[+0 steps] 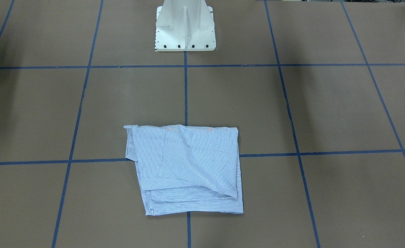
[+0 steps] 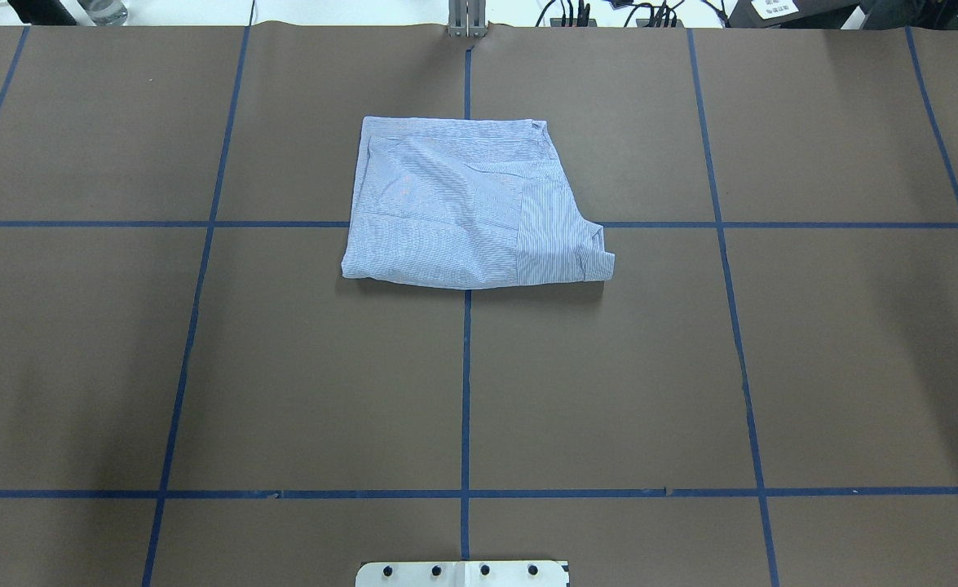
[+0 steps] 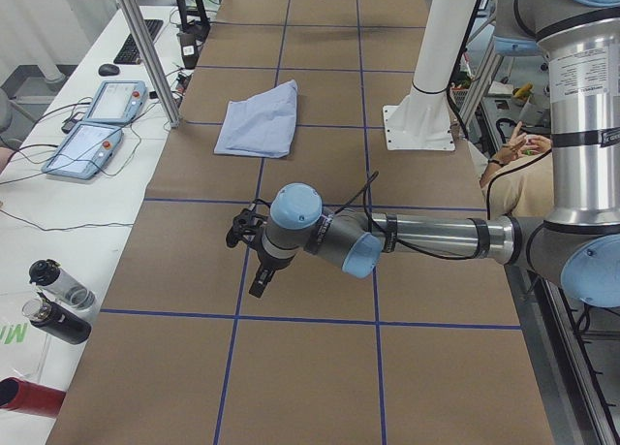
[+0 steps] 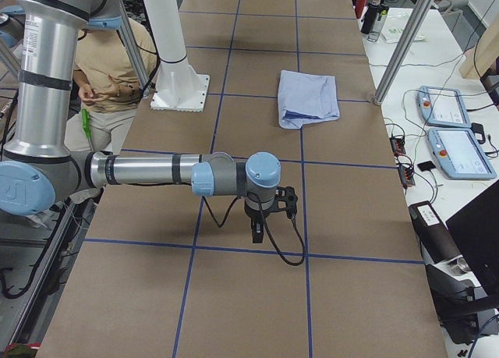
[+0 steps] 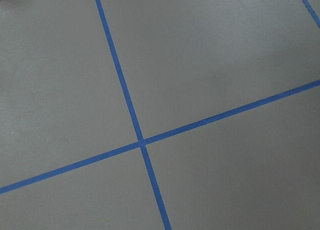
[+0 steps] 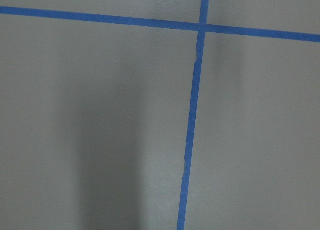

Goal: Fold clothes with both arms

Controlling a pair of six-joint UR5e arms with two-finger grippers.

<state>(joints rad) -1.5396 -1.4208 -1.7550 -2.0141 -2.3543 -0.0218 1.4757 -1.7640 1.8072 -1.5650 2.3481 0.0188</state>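
Going by the side camera at the robot's left end: far left there's a white side table (image 3: 58, 203) with a few bottles (image 3: 56, 304) and two screen pads with blue-grey frames (image 3: 102, 123), cables running all over it. Next is the desk (image 2: 324, 367), covered in flat, matte brown sheeting that looks like paper and split into big squares by blue tape lines (image 2: 465, 391).

The shirt (image 2: 462, 208) lies on the half of the desk away from the robot, right over a tape crossing. It's folded into a rough rectangle, soft light blue cloth with fine white stripes, a few creases, layered edges and one corner poking out on the robot's right side.

The white metal pedestal (image 1: 185, 27) is bolted down at the robot's edge of the desk. A seated person (image 3: 513, 169) is behind it.

The left arm (image 3: 426, 237), smooth grey tube with light blue caps, reaches high over bare desk. Its black pincer (image 3: 258, 288) is well apart from the shirt, and I can't tell if it's released or clenched. Same deal for the right arm (image 4: 148, 171) and right pincer (image 4: 256, 237): over bare desk, state can't be made out.
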